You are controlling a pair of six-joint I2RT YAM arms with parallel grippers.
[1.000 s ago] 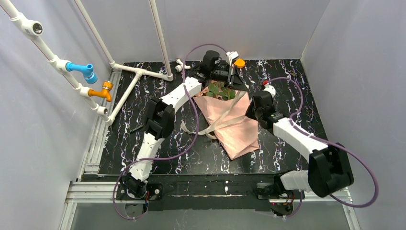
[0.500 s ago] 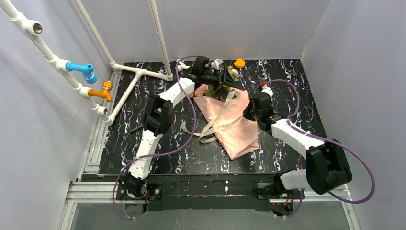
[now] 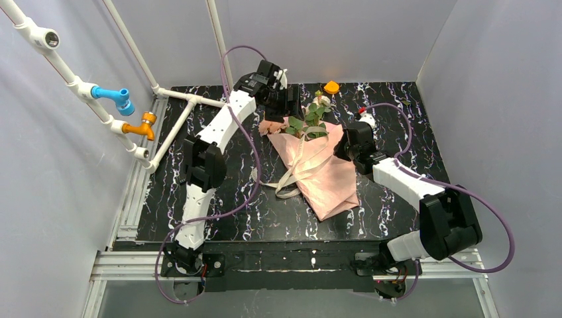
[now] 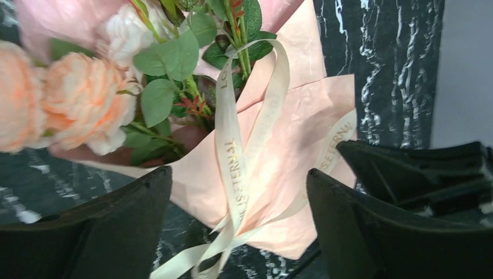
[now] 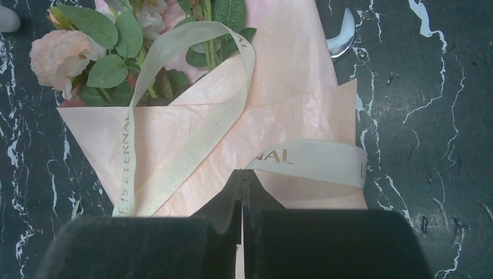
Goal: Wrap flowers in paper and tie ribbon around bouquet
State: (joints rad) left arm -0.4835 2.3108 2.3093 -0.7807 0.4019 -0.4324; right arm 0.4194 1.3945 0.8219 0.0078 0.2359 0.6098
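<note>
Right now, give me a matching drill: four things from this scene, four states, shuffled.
Things:
1 left hand
2 right hand
3 ribbon
4 flowers

States:
A poking out of the wide end of the paper
B open
C shut
D draped loose across the paper

Pairs: 1-B, 2-C, 3-D, 4-A
</note>
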